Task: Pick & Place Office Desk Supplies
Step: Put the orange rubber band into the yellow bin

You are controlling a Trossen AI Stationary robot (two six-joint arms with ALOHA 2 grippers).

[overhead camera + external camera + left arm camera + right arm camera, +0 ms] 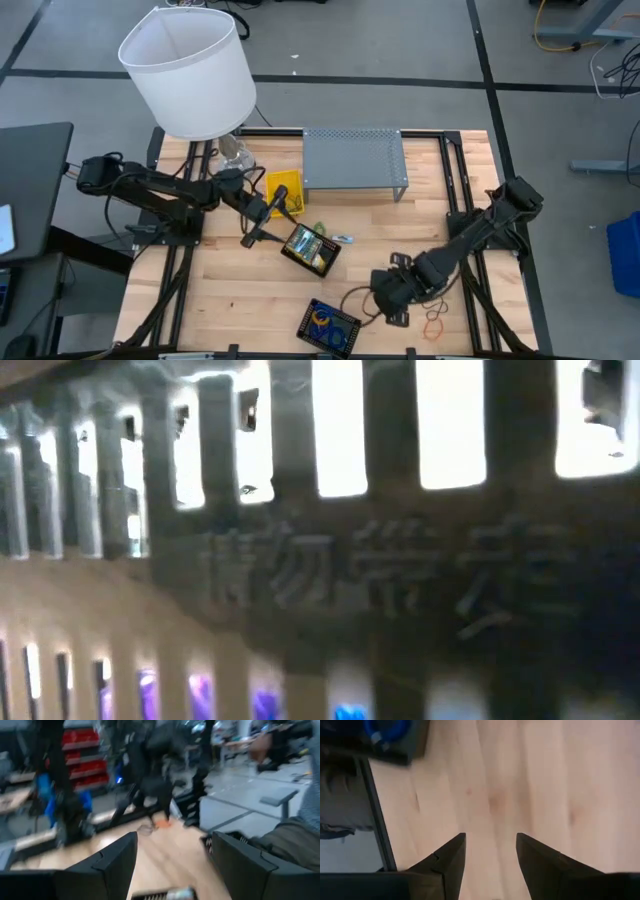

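A black tray [296,256] holding yellow-green crayon boxes [312,248] lies mid-table. Near the front edge, a black mesh tray [345,335] holds blue rubber bands [320,319]. Orange rubber bands [435,322] lie loose on the wood at the front right. My left gripper [272,208] hovers open just left of the crayon tray, pointing level toward the right side; the left wrist view shows nothing between its fingers [172,837]. My right gripper [385,298] is open and points down over bare wood [490,837], between the mesh tray [395,747] and the orange bands.
A tall lamp with a white shade [190,70] stands at the far left. A grey mesh riser [353,158] stands at the far middle, with a yellow holder [283,188] beside it. Small green and blue bits [332,236] lie by the crayon tray. Blurred mesh fills the low view.
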